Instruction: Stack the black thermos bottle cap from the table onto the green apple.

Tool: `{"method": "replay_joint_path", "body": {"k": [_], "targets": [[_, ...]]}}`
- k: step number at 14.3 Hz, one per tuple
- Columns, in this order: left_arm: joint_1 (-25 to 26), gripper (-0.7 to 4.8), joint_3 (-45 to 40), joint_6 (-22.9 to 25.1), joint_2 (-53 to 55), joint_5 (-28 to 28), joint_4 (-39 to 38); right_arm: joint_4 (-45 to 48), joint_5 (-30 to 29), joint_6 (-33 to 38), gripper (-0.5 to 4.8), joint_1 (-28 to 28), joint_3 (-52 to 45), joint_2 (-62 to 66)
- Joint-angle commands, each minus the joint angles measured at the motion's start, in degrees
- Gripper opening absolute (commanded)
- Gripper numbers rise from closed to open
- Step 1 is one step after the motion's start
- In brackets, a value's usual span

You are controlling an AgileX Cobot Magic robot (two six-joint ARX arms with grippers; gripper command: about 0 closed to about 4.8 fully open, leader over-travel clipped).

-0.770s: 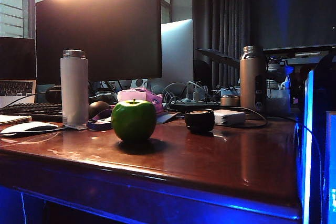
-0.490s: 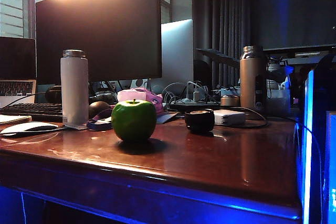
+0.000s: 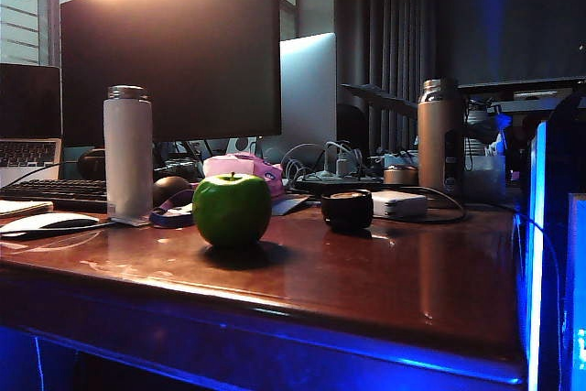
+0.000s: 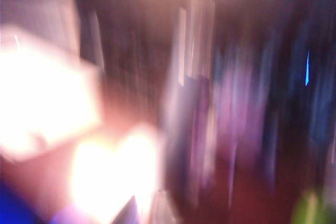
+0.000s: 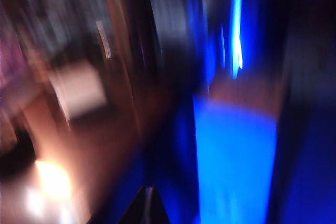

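Observation:
The green apple (image 3: 232, 211) stands upright on the table (image 3: 366, 272), left of the middle and near the front edge. The black thermos bottle cap (image 3: 347, 210) sits on the wood to the apple's right, a little farther back and apart from it. Neither gripper shows in the exterior view. Both wrist views are heavily motion-blurred. My left gripper (image 4: 137, 209) appears as one narrow wedge with nothing in it; a green smear (image 4: 310, 211) lies off to one side. My right gripper (image 5: 148, 206) is a dark shut wedge, empty, over blue-lit surroundings.
A white thermos bottle (image 3: 127, 153) stands left of the apple and a steel one (image 3: 438, 139) at the back right. Behind are a dark monitor (image 3: 174, 43), a keyboard (image 3: 55, 191), a pink object (image 3: 243, 168), a white adapter (image 3: 398, 204) and cables. A blue-lit frame (image 3: 549, 254) borders the right.
The apple and the cap stand where they were. The whole exterior picture has shifted very slightly to the left.

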Motion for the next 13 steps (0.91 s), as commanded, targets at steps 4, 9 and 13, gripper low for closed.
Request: {"method": "replay_joint_path", "body": {"k": [4,9,13], "targets": [[0.04,0.56,36.50,14.40,35.50,16.44,-7.17,15.04,-5.27,-2.58,-0.01,0.42,15.65,29.18],[-3.08,-0.06,59.25,28.68,56.39,27.52,-35.04,25.27,-13.20,-4.35,-0.01,0.37,25.64,54.95],[-8.94,-0.06,61.48,36.00,60.83,27.39,-43.85,35.17,-19.87,-1.60,-0.01,0.46,25.64,65.44]]}}
